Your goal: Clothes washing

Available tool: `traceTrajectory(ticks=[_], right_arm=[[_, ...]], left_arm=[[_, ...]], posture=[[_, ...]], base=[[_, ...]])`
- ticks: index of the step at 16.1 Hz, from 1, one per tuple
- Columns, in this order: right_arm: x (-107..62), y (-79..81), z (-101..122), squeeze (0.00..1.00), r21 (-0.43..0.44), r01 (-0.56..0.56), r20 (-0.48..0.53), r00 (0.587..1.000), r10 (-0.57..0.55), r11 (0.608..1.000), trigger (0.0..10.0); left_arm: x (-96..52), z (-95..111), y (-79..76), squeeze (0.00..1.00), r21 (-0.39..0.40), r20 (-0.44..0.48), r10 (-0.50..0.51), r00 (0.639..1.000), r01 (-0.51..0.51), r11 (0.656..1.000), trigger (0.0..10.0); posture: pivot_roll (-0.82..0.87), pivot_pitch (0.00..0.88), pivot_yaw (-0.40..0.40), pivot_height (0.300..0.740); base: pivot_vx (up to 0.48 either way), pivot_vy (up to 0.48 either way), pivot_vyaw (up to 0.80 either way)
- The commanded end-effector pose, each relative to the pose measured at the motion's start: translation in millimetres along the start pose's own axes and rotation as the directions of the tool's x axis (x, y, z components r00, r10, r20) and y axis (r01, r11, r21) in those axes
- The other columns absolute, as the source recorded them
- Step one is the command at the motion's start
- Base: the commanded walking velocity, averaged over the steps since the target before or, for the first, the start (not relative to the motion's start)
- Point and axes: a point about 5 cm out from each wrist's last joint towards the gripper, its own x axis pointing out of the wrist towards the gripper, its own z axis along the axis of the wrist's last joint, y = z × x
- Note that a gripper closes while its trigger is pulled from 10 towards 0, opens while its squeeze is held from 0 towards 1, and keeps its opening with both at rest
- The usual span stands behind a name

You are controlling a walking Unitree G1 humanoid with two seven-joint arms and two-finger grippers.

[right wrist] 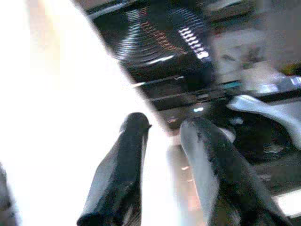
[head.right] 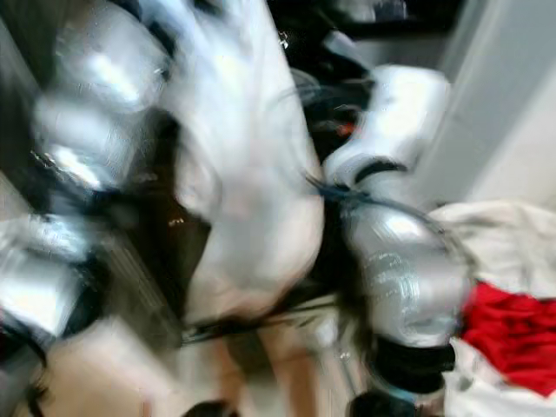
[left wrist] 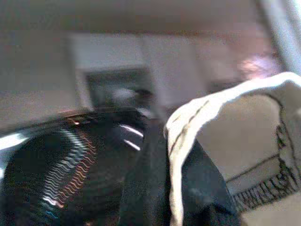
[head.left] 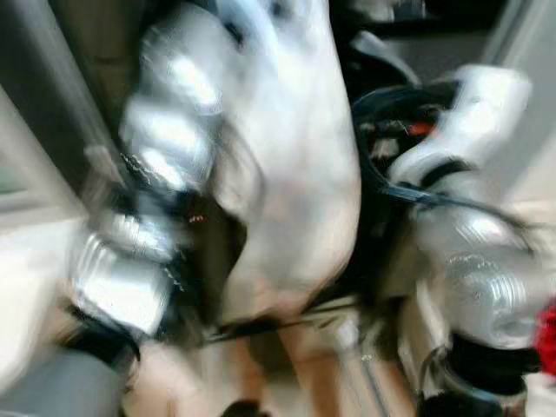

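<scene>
My left gripper point(left wrist: 188, 188) pinched the white garment point(head.left: 287, 156), right gripper point(right wrist: 164, 160) fingers stood parted and empty, and I feared it snagging.

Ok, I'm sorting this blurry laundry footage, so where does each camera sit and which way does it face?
Left eye view: on the head, facing forward and down; blurred silver left arm, right arm, white garment hanging between them.
Right eye view: the other eye, same scene, plus a red cloth at the robot's right.
Left wrist view: looks along that gripper at a cream cloth draped over something dark.
Right wrist view: looks along the right gripper, fingers apart beside white fabric.
Both wrist views share a dark shiny machine part.
</scene>
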Motion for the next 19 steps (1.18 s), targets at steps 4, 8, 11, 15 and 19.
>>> traceTrajectory(ticks=[4,8,11,15,19], right_arm=[[-1.9,-4.0,12,0.0,-0.014,0.01,0.053,0.999,-0.009,1.0,10.0],[-5.1,-2.2,12,0.0,-0.007,0.011,0.067,0.998,-0.01,1.0,10.0],[-7.0,0.2,10,0.0,-0.002,-0.001,0.06,0.998,0.001,1.0,10.0],[-11.0,10.9,2,0.0,0.004,-0.08,0.01,0.997,0.08,0.997,10.0],[-14.6,20.3,-8,0.0,-0.007,-0.156,-0.049,0.987,0.155,0.988,10.0]], left_arm=[[46.2,102,75.8,0.0,0.407,0.223,0.229,0.947,-0.304,0.862,10.0],[42.9,125,111.9,0.0,0.58,0.261,0.341,0.903,-0.429,0.692,10.0],[34.7,69,113.5,0.0,0.749,0.08,0.368,0.926,-0.299,0.591,10.0],[-20.1,-67,104.9,0.0,0.699,-0.511,0.387,0.767,0.11,0.706,10.0],[-67.2,-125,93.1,0.4,0.44,-0.787,0.295,0.542,0.158,0.884,10.0]], posture=[[-0.01,0.0,0.047,0.74],[-0.02,0.0,0.072,0.74],[-0.03,0.0,0.071,0.74],[-0.03,0.0,0.064,0.74],[-0.03,0.0,0.058,0.74]], base=[[0.417,0.0,0.0],[0.365,0.0,0.0],[0.34,0.0,0.0],[0.0,0.0,0.0],[0.0,0.0,0.0]])
